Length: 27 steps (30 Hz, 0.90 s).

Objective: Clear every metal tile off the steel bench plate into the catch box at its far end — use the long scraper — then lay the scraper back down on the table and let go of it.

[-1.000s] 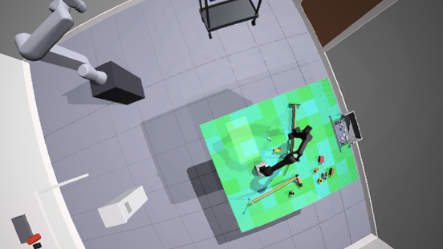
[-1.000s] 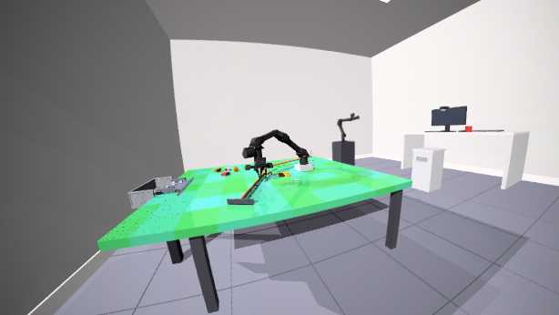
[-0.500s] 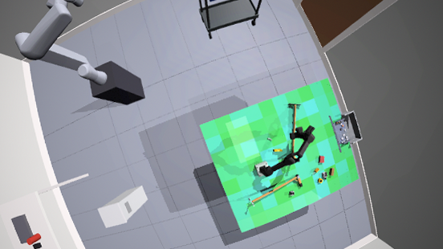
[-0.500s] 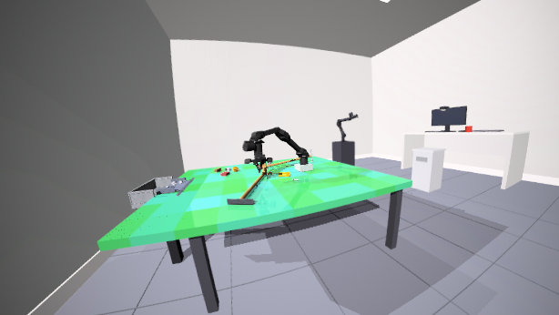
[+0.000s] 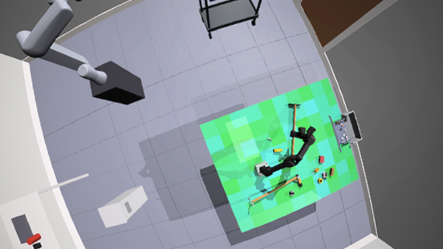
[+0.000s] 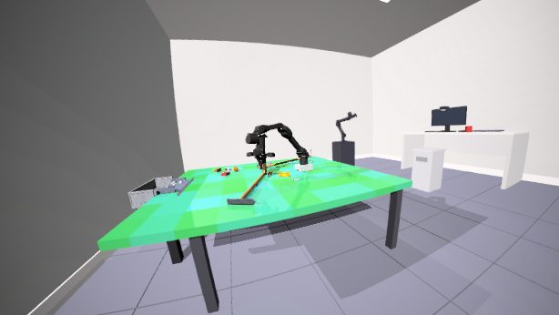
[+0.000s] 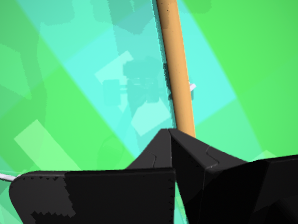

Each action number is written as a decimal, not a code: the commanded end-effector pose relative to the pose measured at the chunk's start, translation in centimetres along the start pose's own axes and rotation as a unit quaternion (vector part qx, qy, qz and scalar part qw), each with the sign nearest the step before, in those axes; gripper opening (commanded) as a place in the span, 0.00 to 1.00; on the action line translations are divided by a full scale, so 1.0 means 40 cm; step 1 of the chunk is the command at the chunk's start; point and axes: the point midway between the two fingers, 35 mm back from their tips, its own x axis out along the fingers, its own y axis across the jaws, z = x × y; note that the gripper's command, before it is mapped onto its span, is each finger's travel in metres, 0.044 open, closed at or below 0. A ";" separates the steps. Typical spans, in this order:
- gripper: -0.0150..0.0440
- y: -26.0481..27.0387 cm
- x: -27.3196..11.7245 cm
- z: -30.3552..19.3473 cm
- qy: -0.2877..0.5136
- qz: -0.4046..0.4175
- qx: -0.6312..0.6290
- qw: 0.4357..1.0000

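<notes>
The long scraper [image 5: 294, 118] [image 6: 254, 186] [image 7: 177, 70] lies on the table, its wide dark head toward the table's side edge and its orange handle running under the arm. My gripper [image 5: 294, 134] [image 6: 261, 167] [image 7: 167, 135] is shut with its fingertips together and nothing between them. It points down over the handle; in the wrist view the handle passes behind the right finger, and whether they touch cannot be told. The steel bench plate [image 5: 335, 133] [image 6: 185, 186] at the table's far edge carries several small metal tiles [image 5: 343, 138]. The grey catch box [image 5: 359, 130] [image 6: 141, 198] adjoins its outer end.
A second orange-handled tool [image 5: 274, 190] lies on the other side of the arm's base. A yellow block [image 5: 277, 150] [image 6: 284, 174] is near the base. A red block [image 5: 321, 159] [image 6: 225, 174] and several small items lie between the arm and the table's far corner.
</notes>
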 end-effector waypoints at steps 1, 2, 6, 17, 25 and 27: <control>0.25 0.010 -0.023 -0.003 -0.007 -0.005 0.050 0.999; 0.25 0.012 -0.029 -0.003 -0.009 -0.006 0.062 0.998; 0.25 0.021 -0.053 -0.005 -0.018 -0.009 0.107 0.994; 0.25 0.047 -0.115 -0.012 -0.045 -0.012 0.232 0.972; 0.25 0.050 -0.120 -0.013 -0.048 -0.012 0.248 0.968; 0.25 0.050 -0.113 -0.012 -0.048 -0.012 0.248 0.968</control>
